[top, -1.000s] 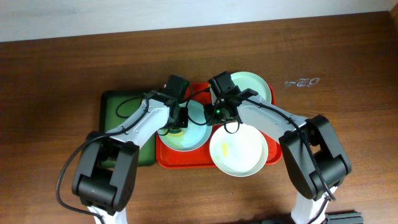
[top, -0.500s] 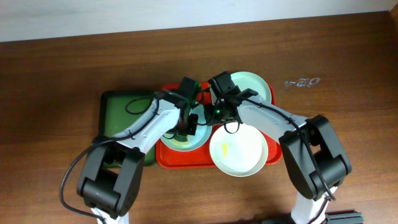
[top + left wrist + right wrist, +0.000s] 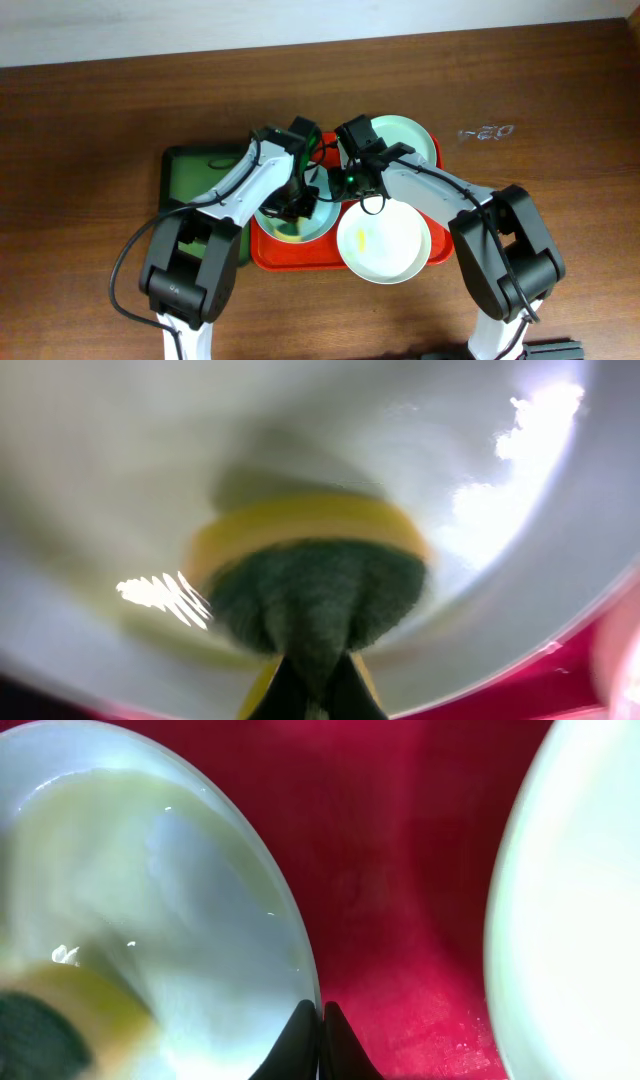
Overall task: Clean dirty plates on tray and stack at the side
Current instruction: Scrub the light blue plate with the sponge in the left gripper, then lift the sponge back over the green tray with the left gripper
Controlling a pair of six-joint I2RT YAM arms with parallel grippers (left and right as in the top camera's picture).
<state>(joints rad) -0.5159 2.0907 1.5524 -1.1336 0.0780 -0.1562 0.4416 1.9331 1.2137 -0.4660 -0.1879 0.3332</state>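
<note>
My sponge (image 3: pixel 310 595) is yellow with a dark green scouring face, and my left fingers (image 3: pixel 275 700) under it are black. The plate (image 3: pixel 480 590) around it looks pale mint-white with bright white glare patches; that view is blurred, so the faint yellowish tinge may be only reflection. The tray (image 3: pixel 300 258) is red-orange, and a deeper red from my right wrist. The front plate (image 3: pixel 385 245) is white with a small yellow smear in the middle, and the back plate (image 3: pixel 412 138) is pale mint. The smaller tray (image 3: pixel 185 175) is dark green. The table (image 3: pixel 100 110) is brown with wood grain. My arms (image 3: pixel 430 190) are white with black joints
</note>
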